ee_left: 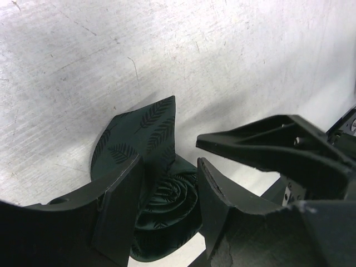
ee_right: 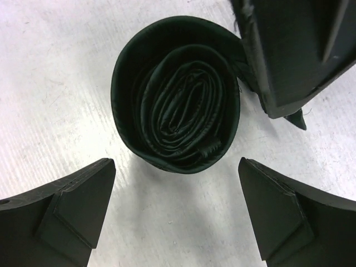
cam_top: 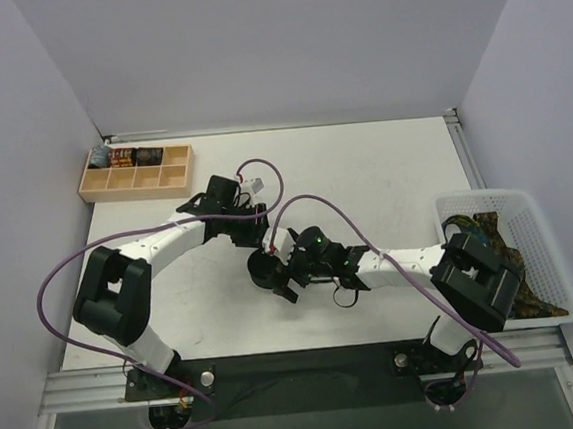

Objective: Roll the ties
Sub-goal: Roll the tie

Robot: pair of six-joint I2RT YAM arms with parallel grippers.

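one dark green tie, wound into a spiral roll, is standing on end on the white table, the left gripper part open beside it while the right gripper is hovering above it, spread wide and not touching.

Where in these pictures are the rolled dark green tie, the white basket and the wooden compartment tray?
rolled dark green tie (ee_right: pixel 178 111): right wrist view, middle of the coil.
white basket (cam_top: pixel 481 195): top external view, its far rim.
wooden compartment tray (cam_top: pixel 134 195): top external view, its near wall.
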